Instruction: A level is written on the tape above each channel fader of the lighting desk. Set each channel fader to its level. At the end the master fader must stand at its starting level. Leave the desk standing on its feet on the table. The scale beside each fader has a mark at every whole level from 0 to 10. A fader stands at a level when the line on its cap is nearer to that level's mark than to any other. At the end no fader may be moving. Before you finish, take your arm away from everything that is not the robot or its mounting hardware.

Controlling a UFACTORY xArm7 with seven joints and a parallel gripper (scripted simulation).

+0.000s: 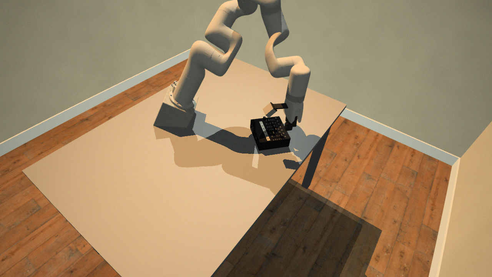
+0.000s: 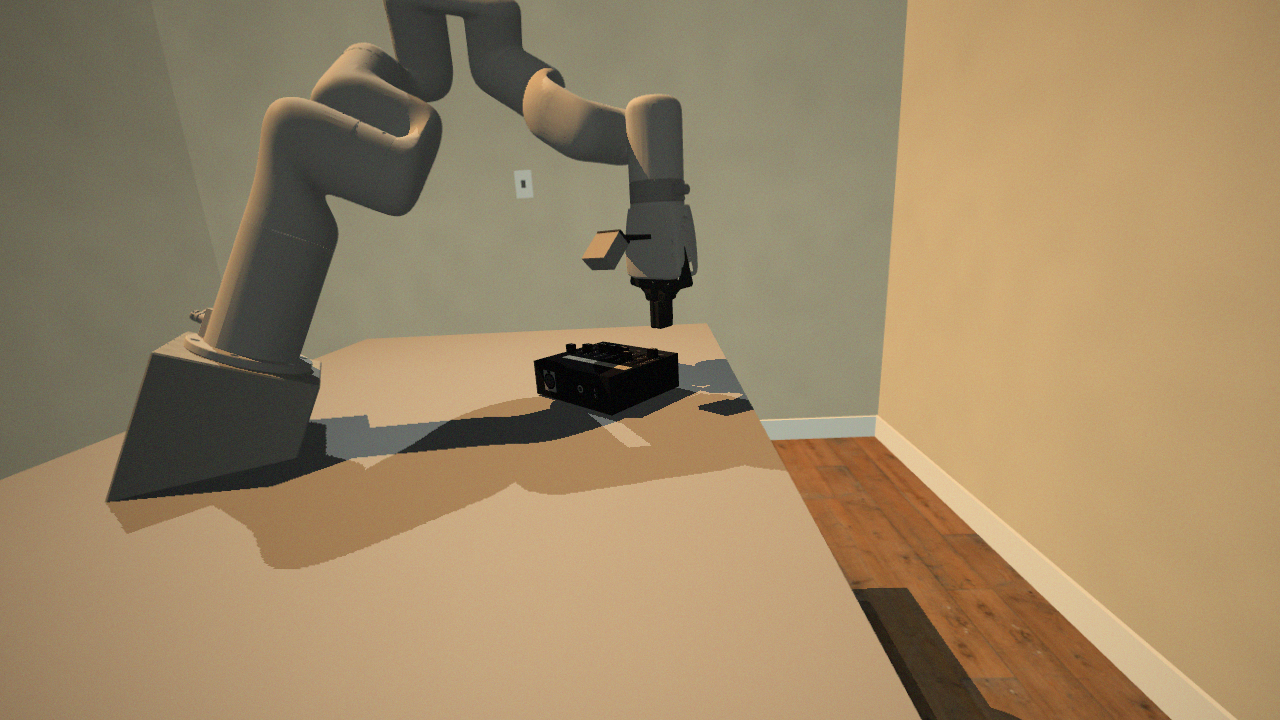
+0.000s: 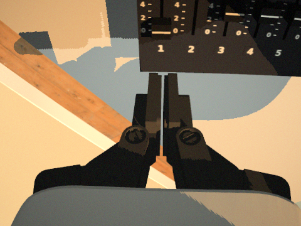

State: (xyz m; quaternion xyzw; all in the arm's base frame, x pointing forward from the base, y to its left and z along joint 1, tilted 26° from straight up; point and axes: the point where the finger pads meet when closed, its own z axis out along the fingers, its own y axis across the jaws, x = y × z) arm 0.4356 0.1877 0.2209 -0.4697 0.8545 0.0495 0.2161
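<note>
Wrist view: one claw (image 1: 291, 126) (image 2: 661, 325) (image 3: 162, 91), two fingers nearly touching, five printed channel numbers.

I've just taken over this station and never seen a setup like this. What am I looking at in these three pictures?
One jointed, pale robot arm stands on the tan table. Its black two-fingered gripper is shut and holds nothing. The black box-shaped lighting desk, with sliding faders, lies on the table.

The top view looks down from above, the exterior view from the side; the wrist view looks along the fingers, beside the desk's edge with numbers 1 to 5.
</note>
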